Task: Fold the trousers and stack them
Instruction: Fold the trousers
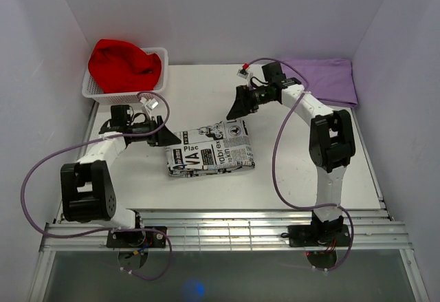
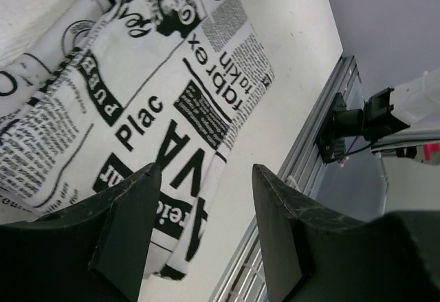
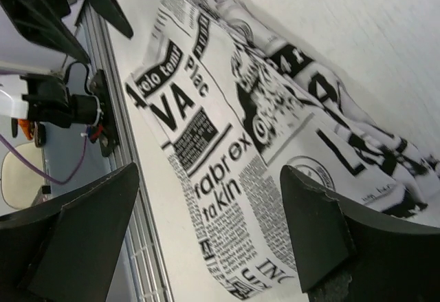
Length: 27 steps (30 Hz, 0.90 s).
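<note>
At the middle of the table [image 1: 289,178] the trousers [image 1: 210,152] lie folded into a compact, roughly rectangular bundle, printed side up, with the layered edges showing along the far side in the right wrist view. The bundle rests flat under its own weight, so it seems to need no holding to keep its shape.

That fits how the arms stand. The left gripper [image 1: 157,131] hangs just beside the bundle's left end, its jaws apart and nothing between them; its wrist camera looks down past both fingers onto the print. The right gripper [image 1: 237,104] hovers near the far right corner, jaws spread wide and likewise empty (neither finger touches the cloth, as far as the overhead view shows). Each sits at one end of the bundle, which I judge a sensible stance for taking it up by both ends if it is to be moved.

As for containers, there is one: a white basket [image 1: 96,94] at the far left corner, holding a red cloth [image 1: 124,65] heaped well above its rim. A purple cloth [image 1: 323,78] lies flat on the table at the far right, well apart from the trousers. The folding looks done to my eye; the stacking is not, since the bundle sits alone on bare table.
</note>
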Available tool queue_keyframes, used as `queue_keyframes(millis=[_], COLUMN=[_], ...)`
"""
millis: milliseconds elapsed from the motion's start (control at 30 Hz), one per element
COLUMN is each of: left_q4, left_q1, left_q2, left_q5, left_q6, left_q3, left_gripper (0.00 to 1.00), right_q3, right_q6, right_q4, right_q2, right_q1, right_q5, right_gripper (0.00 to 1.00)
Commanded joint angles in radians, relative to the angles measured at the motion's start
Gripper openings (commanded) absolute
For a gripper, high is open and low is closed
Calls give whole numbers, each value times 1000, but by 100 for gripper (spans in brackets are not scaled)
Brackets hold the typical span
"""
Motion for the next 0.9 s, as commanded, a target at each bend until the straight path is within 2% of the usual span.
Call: queue_keyframes(millis=[0,100,300,400,467,500,633,733,867], left_q4=[206,274,240,202,156,115,-147,-264,-267], left_q1=[2,0,8,14,13,11,13,13,11], left_q2=[94,226,493,564,559,524,383,284,197], left_q5=[-6,-60,-172,-154,-56,39,153,179,201], left_q6=[-179,-256,-239,-210,-144,-100,165,236,212], left_q3=[-33,1,124,196,245,259,280,245,139], left_gripper=[66,69,69,69,66,65,64,63,59], right_q3=[-4,-76,-196,-192,-184,-178,-171,-217,-357], right_q6=[-260,-196,-76,-70,-80,-102,-186,-228,-248], right_q4=[-204,-86,121,126,106,88,-39,-69,-44], right_q2=[59,111,211,239,217,176,44,-59,-164], right_q1=[10,7,-47,-82,-91,-93,-82,-47,36], right_q5=[-65,-48,50,60,56,52,9,-8,15], right_gripper=[89,88,86,85,85,85,82,80,79])
